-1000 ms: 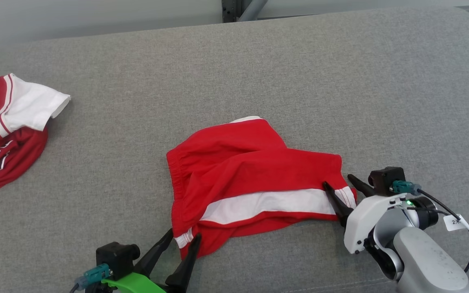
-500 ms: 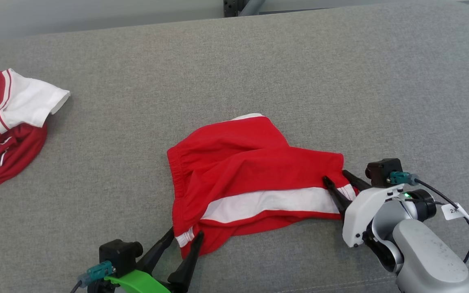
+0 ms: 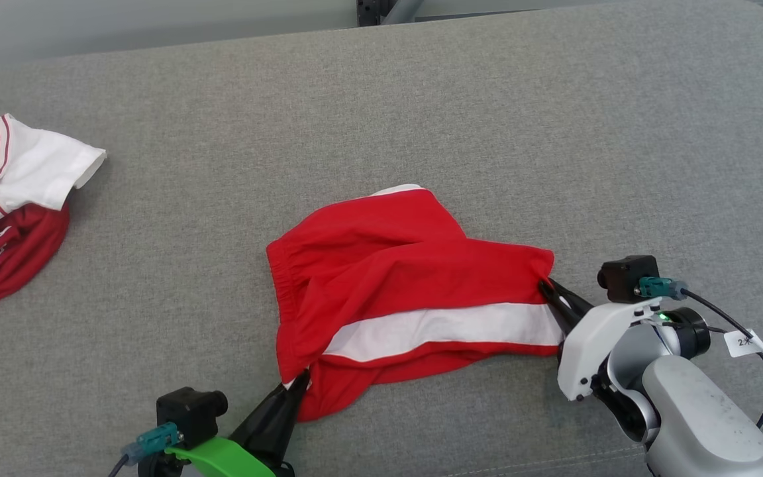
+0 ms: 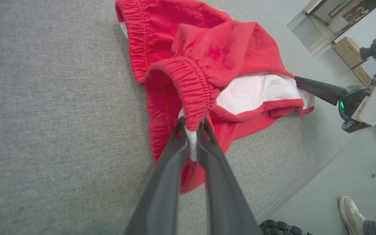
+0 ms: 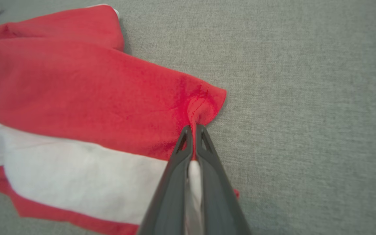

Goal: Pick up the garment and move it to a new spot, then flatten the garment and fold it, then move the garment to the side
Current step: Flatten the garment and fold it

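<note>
The garment (image 3: 395, 278) is a pair of red shorts with a white side stripe, lying crumpled in the middle of the grey cushion. My left gripper (image 3: 301, 382) is shut on its near left corner; the left wrist view shows the elastic waistband and white trim (image 4: 193, 130) pinched between the dark fingers (image 4: 168, 169). At the garment's right end, my right gripper (image 3: 549, 286) is shut on the hem, and in the right wrist view the red cloth (image 5: 77, 88) puckers at the fingertips (image 5: 188, 143).
A second red and white garment (image 3: 4, 199) lies bunched at the cushion's far left. The grey cushion (image 3: 554, 132) stretches wide behind and to the right. A person's shoe (image 4: 351, 212) stands on the floor past the cushion's edge in the left wrist view.
Both grippers have closed on the shorts: the left on the near corner, the right on the hem at the right end. The cloth has bunched slightly at both grips.
</note>
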